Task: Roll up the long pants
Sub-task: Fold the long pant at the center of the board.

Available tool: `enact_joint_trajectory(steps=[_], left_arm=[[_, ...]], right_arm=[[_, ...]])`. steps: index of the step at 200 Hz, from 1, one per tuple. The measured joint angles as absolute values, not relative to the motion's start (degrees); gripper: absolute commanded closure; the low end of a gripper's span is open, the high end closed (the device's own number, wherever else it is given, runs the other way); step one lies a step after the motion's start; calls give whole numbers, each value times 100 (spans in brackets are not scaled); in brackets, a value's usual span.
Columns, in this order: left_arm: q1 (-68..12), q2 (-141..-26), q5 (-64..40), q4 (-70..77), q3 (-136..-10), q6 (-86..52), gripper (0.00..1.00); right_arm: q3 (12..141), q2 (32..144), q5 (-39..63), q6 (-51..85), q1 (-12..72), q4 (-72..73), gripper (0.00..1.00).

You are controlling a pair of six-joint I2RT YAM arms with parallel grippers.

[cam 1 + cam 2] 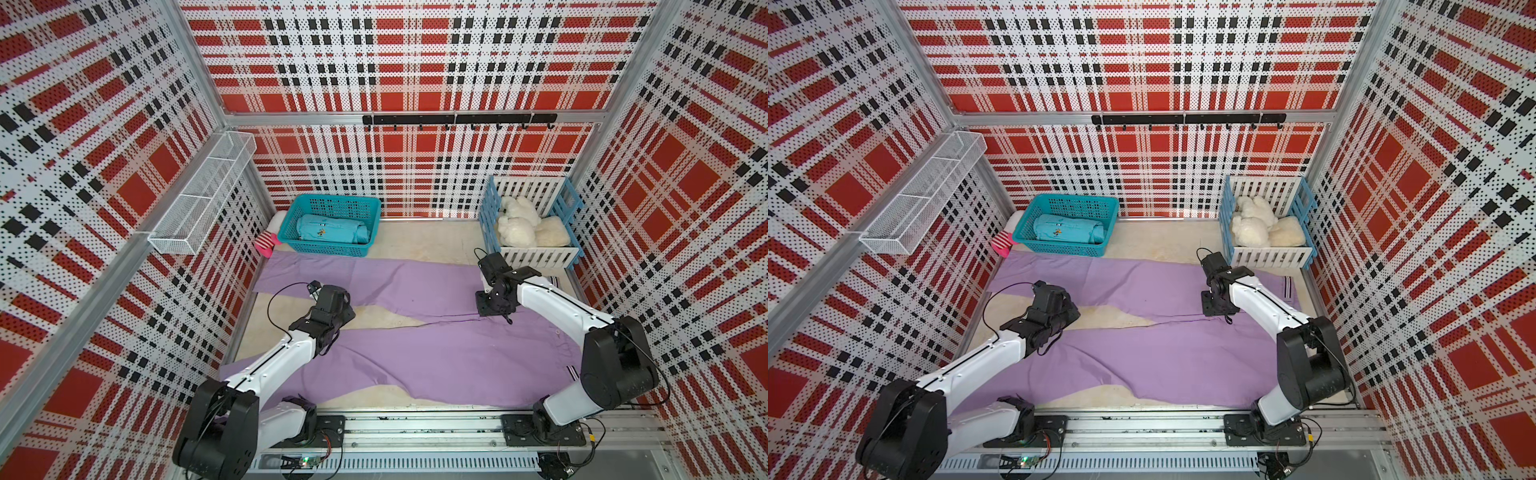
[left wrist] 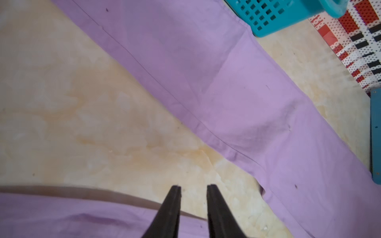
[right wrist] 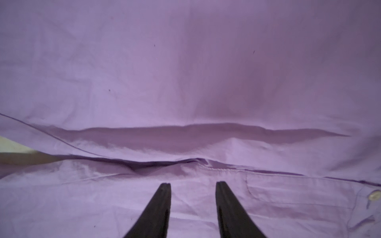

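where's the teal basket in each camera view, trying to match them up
Both top views: teal basket stands by the back wall on the left arm's side, just beyond the long pants.
Left wrist: basket is partly cut off by the frame, just past a pants leg.
Right wrist: not in it, only lilac cloth.
Shared landmark: the long pants, in all four.

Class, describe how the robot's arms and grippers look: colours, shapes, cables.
The left arm and right arm have white shells with black joints. A thin black cable loops at each wrist. The left gripper and right gripper have slim, tapering black fingers.
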State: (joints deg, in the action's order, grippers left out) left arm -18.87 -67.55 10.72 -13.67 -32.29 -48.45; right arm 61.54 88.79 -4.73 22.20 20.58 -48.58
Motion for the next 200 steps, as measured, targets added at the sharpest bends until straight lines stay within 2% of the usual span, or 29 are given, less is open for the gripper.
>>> enact_joint_trajectory(steps=[54,132,167,200], left_arm=[[-2163,-7937,969,-1647,-3253,-5033,74],[-2252,-8484,1208,-1264,-3555,-4836,74],[-1925,-9021,1382,-1057,-4005,-4554,75],[-2025,-9747,1747,-1096,-4748,-4204,76]], right_arm=[[6042,9284,-384,2414,2062,-4858,58],[6029,9929,-314,2329,1887,-4678,58],[6423,10259,-276,2132,1520,-4619,57],[7037,10726,-397,1865,1374,-4654,57]])
